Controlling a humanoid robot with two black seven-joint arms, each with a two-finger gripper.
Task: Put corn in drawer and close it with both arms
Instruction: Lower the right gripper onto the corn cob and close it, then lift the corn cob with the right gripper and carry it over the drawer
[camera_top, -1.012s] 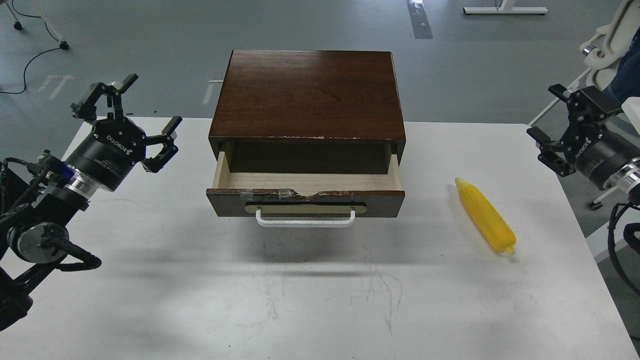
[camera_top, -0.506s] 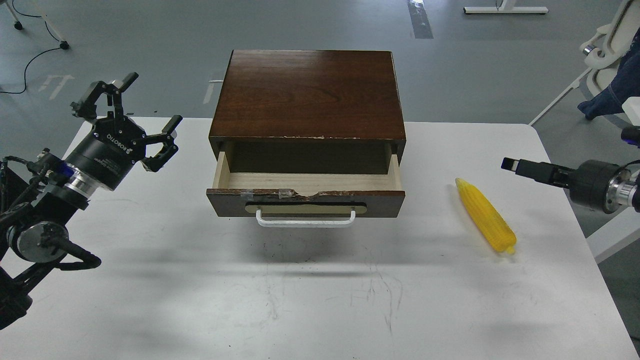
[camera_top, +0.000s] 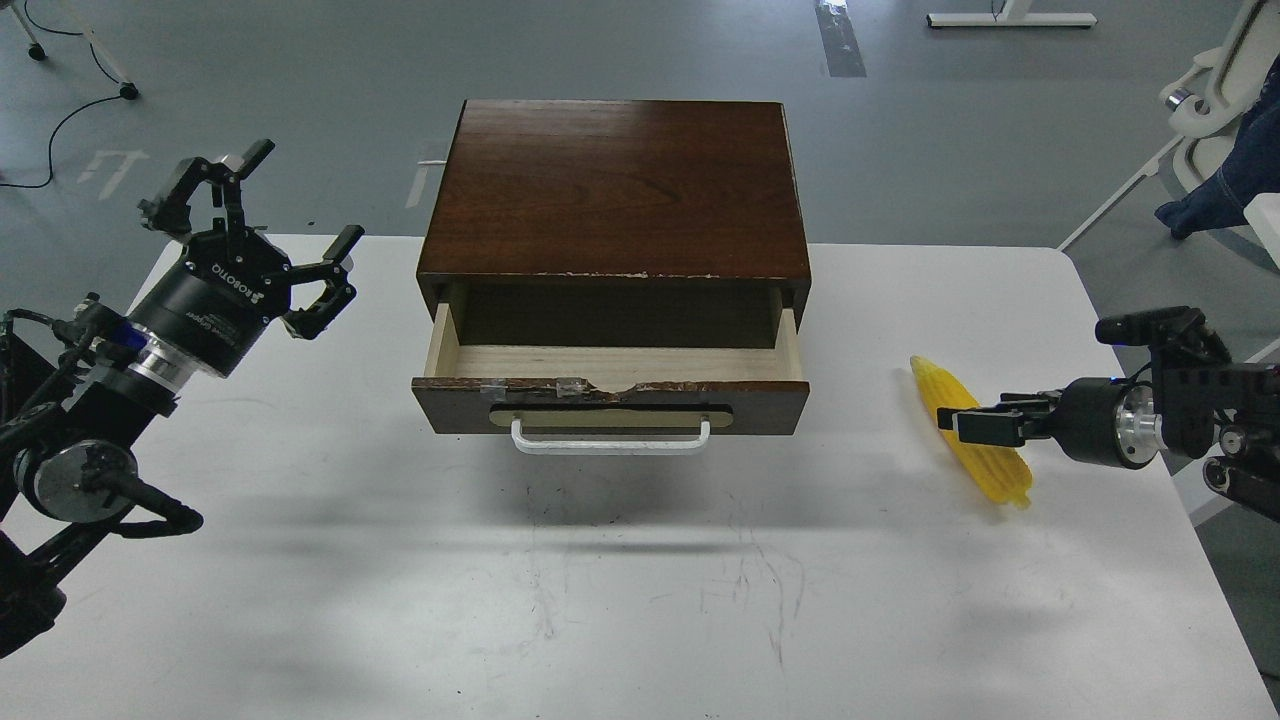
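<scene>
Corn (camera_top: 985, 470) lay diagonal, taper toward far-left (stub near-right). Right gripper (camera_top: 962, 424) overlapped it, finger state unclear. Left gripper (camera_top: 262, 225) spread wide.

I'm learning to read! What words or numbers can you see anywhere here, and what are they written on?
"ROBOTIQ": white letters on the black body of the left gripper.
A smaller white line beneath it on the same body: too small to read.
The right gripper, the corn, the drawer and the table: no writing visible.
White marks on the floor, far left: not readable as words.
</scene>
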